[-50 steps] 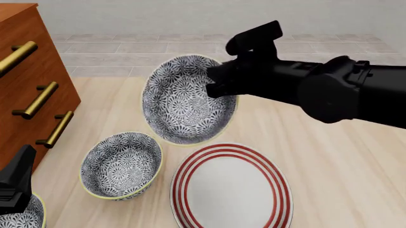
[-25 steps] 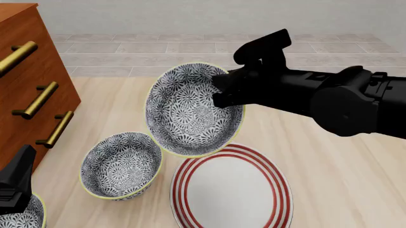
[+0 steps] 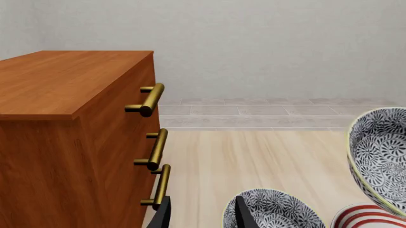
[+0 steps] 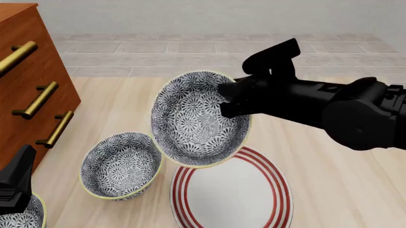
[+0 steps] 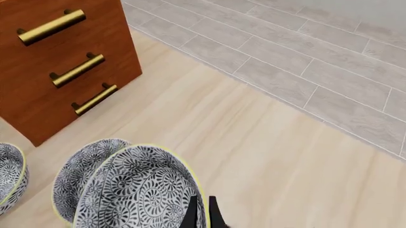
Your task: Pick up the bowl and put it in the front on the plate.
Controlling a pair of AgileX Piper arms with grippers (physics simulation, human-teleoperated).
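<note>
My right gripper point(image 4: 229, 102) is shut on the rim of the bowl point(image 4: 197, 118), a deep bowl with grey-blue floral pattern and a pale yellow rim. It hangs tilted in the air, its lower edge over the far rim of the plate point(image 4: 231, 187), white with red rings. In the right wrist view the bowl point(image 5: 142, 190) fills the lower part, with the fingers point(image 5: 201, 213) pinched on its rim. The bowl point(image 3: 381, 156) and a sliver of the plate point(image 3: 362, 218) show in the left wrist view. My left gripper point(image 4: 16, 183) sits low at the near left; its fingers point(image 3: 199, 213) stand apart, empty.
A second patterned bowl point(image 4: 120, 165) rests on the table left of the plate, and a third point(image 4: 22, 216) lies at the near left corner beneath my left gripper. A wooden drawer cabinet point(image 4: 28, 80) with brass handles stands at the left.
My right gripper has carried the bowl toward the near side and to the right, and lower, so it now overlaps the plate's far rim. The left arm has stayed still.
</note>
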